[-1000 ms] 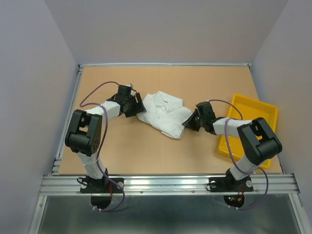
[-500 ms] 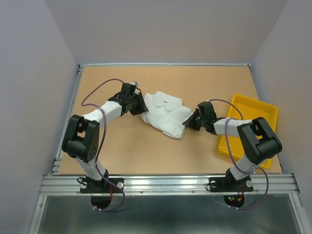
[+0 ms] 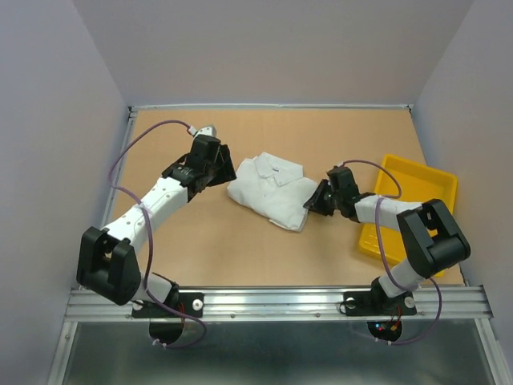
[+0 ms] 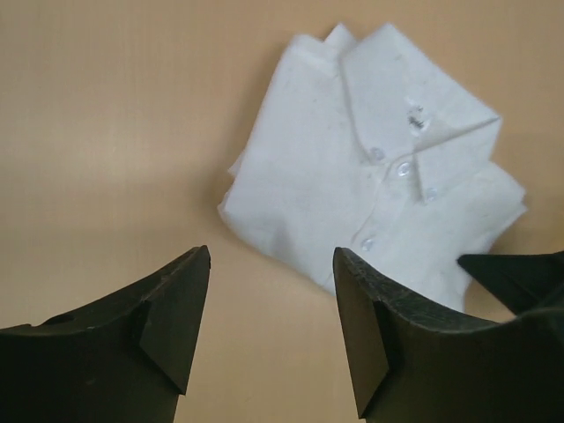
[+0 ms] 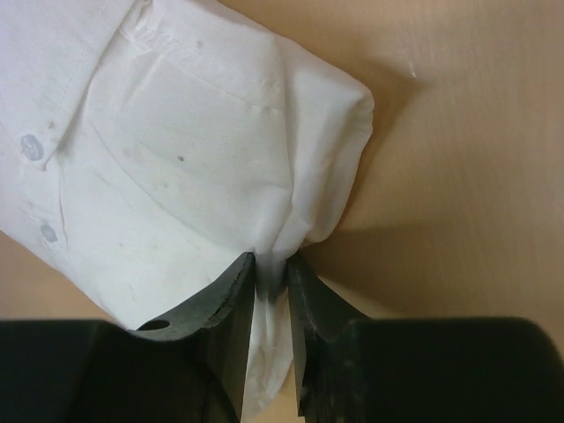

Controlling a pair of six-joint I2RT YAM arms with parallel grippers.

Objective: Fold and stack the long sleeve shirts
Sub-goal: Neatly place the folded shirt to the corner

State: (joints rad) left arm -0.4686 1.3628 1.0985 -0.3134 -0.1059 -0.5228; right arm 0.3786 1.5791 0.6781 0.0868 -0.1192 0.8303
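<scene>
Right fingers (image 5: 231, 295) pinch just a corner of the shirt (image 3: 269, 189), left fingers (image 4: 172, 304) hang open and empty beside it, so a tug could undo the fold.

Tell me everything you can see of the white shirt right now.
The white shirt is thin, wrinkly fabric, folded into a compact bundle, collar and buttons facing up. It lies on the table, left of the yellow tray. The right hand pinches its right edge; the left hand stands open beside it, apart.
</scene>
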